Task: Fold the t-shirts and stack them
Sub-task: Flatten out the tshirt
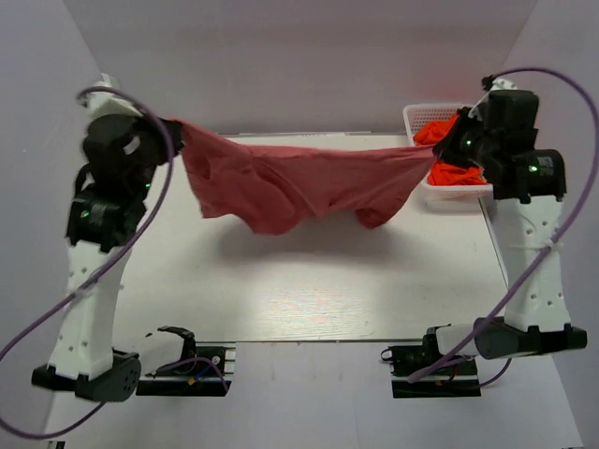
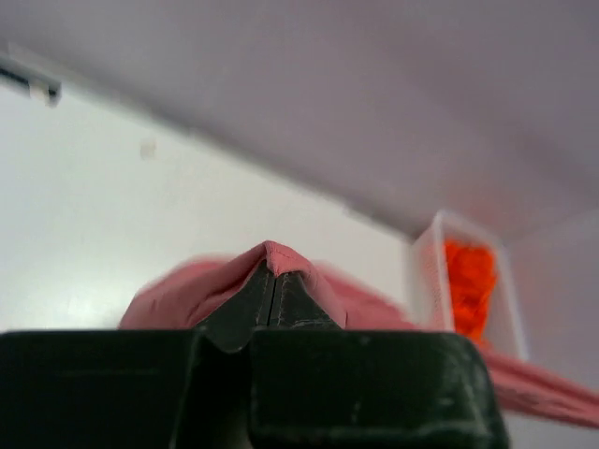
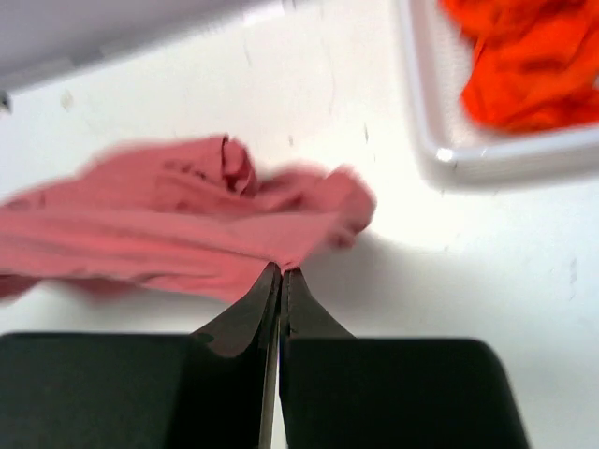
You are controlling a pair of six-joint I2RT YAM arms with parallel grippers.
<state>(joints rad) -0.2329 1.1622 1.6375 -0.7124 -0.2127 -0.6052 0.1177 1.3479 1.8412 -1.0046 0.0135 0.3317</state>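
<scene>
Rose-red t-shirt hangs between left end effector and right end effector.

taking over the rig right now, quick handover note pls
Left gripper: shut on the red shirt, one end.
Right gripper: shut on its other end.
Shirt hangs stretched between the arms over the table, middle sagging, unfolded.
Orange shirts lie crumpled in the basket, far right.
Done: red shirt lifted and spread.
Left: lay it flat, fold it, then fold and stack the orange ones.
</scene>
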